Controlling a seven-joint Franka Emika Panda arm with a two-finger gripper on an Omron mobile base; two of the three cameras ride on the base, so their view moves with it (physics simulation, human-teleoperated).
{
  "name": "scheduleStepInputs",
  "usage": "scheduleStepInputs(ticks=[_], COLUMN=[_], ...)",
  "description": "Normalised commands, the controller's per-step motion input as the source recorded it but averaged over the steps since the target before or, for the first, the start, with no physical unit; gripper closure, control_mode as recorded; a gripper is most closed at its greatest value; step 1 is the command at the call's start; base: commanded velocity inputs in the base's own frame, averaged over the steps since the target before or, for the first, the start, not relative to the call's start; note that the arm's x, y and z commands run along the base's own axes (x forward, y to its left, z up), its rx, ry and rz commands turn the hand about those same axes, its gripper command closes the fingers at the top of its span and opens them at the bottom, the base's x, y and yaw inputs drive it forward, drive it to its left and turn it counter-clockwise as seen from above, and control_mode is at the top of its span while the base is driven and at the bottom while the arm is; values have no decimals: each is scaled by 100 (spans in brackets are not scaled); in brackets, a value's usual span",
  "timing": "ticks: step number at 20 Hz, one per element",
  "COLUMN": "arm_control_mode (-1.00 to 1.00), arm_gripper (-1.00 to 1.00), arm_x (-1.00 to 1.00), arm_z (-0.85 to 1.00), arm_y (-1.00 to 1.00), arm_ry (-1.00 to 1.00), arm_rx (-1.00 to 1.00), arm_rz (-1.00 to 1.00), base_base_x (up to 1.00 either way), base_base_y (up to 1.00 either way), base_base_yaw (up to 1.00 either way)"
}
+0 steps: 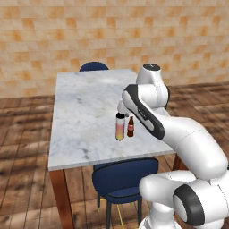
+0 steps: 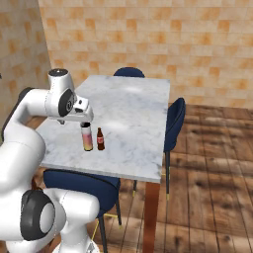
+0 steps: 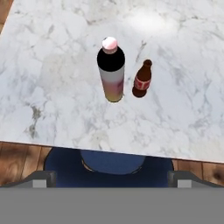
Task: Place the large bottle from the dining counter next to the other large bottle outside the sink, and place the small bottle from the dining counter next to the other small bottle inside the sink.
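Near the front edge of the dining counter (image 3: 52, 87), the large bottle (image 3: 111, 70) is seen upright, black-shouldered, white-capped, its clear body fading from pink to yellow-orange. Just beside it to the right, apart, the small bottle (image 3: 142, 79) stands, dark brown with a red label. Bare marble is left all around both. Above them the gripper (image 3: 112, 178) is held with its jaws spread wide, and nothing is held.

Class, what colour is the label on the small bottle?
Red, on the small bottle; clearest in the hand view.
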Motion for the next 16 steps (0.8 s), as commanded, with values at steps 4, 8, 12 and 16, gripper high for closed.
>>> scheduleStepInputs(ticks=[4, 8, 12, 16], arm_control_mode=[-100, -100, -100, -100], arm_gripper=[-100, -100, -100, -100], arm_x=[18, 16, 10, 8], arm_z=[-6, -9, -3, -11], arm_y=[4, 0, 0, 0], arm_ry=[-1, -2, -5, -6], arm_rx=[0, 0, -1, -1], arm_rz=[0, 0, 0, 1], base_base_x=[0, 0, 0, 0], base_base_y=[0, 0, 0, 0], base_base_yaw=[0, 0, 0, 0])
